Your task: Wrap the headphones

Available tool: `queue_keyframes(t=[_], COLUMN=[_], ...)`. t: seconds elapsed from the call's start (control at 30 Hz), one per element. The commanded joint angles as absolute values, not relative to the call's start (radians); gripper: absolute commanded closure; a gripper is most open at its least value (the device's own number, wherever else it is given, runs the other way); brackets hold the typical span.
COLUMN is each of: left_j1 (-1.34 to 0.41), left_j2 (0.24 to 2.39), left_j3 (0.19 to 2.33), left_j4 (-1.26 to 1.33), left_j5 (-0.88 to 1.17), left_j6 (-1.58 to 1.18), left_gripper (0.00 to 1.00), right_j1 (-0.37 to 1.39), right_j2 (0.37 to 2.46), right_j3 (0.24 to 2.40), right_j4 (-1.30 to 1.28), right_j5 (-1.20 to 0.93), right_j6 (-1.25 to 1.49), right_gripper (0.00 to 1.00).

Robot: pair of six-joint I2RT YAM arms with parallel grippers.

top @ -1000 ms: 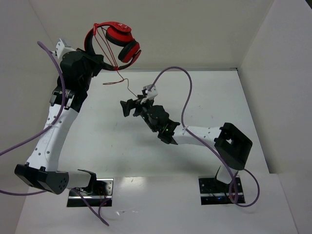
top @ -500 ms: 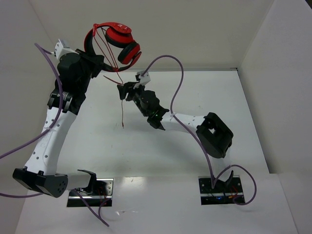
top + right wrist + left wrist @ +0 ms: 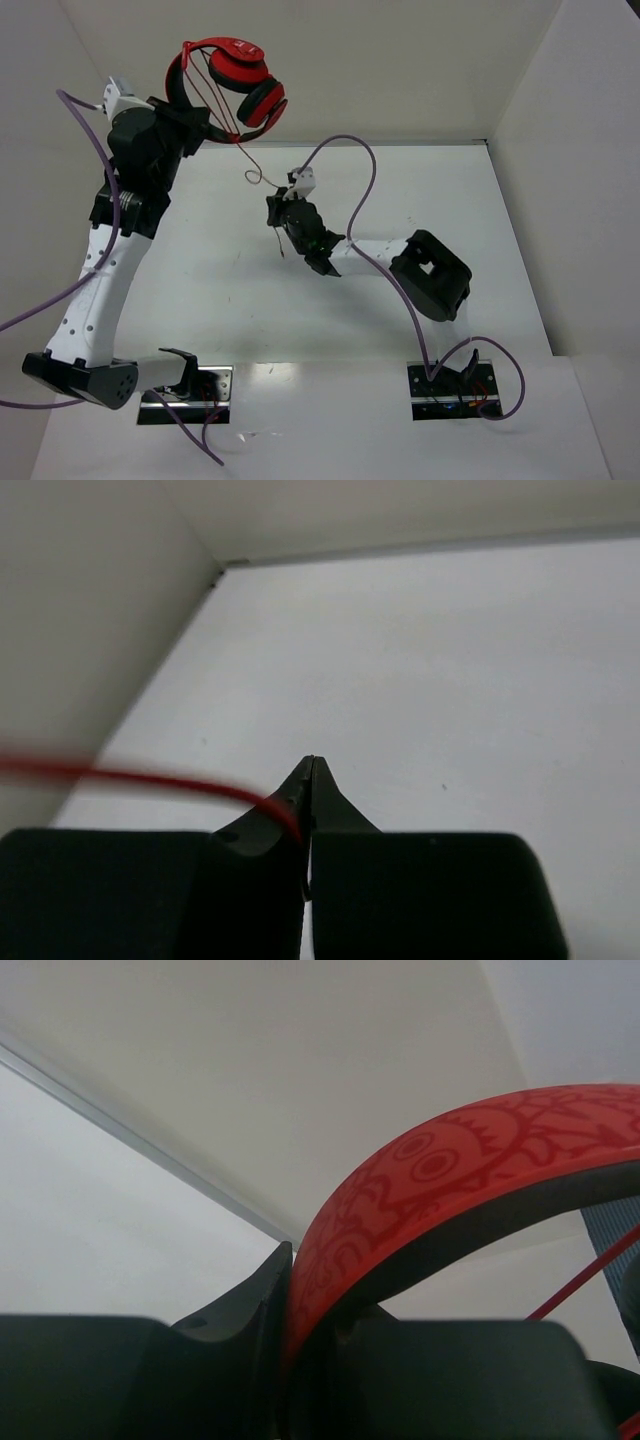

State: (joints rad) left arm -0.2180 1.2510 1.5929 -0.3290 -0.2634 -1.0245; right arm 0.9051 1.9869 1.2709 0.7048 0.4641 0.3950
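Note:
The headphones (image 3: 240, 72) hang high at the back left, red ear cups folded together under the black-and-red headband (image 3: 450, 1170). My left gripper (image 3: 188, 118) is shut on that headband, which fills the gap between its jaws (image 3: 300, 1305). Several strands of the thin red cable (image 3: 247, 160) run across the headband, then drop in a small loop to my right gripper (image 3: 273, 210). That gripper is shut on the cable (image 3: 180, 779), which enters between its closed jaws (image 3: 310, 770) from the left. A short cable tail (image 3: 283, 250) hangs below it.
Thick purple robot cables (image 3: 368, 190) arc over the right arm and trail from the left arm (image 3: 70, 290). White walls (image 3: 400, 60) close in the table (image 3: 450, 200) at the back and sides. Both arm bases (image 3: 185, 385) sit at the near edge.
My right gripper went from wide open to shut on the red cable, after swinging back toward the headphones. The left arm shifted the headphones slightly left and up.

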Motion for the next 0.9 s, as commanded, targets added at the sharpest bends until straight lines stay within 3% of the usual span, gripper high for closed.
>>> queue_keyframes(t=[0.0, 0.33, 0.63, 0.87], left_j1=[-0.215, -0.215, -0.215, -0.215], left_j2=[1.192, 1.115, 0.971, 0.913], left_j3=[1.669, 1.698, 1.599, 1.58], left_j4=[-0.184, -0.239, -0.356, -0.397], left_j5=[-0.249, -0.218, -0.17, -0.305], left_j6=[-1.058, -1.049, -0.898, -0.809], left_gripper=[1.0, 1.0, 1.0, 1.0], right_j1=[0.887, 0.804, 0.64, 0.617], right_j2=[1.976, 2.022, 2.091, 2.091], right_j3=[1.221, 1.173, 1.382, 1.408], right_j4=[0.697, 0.623, 0.508, 0.508], right_j5=[0.523, 0.535, 0.447, 0.443], right_j6=[0.428, 0.451, 0.355, 0.279], right_gripper=[0.99, 0.99, 0.99, 0.99])
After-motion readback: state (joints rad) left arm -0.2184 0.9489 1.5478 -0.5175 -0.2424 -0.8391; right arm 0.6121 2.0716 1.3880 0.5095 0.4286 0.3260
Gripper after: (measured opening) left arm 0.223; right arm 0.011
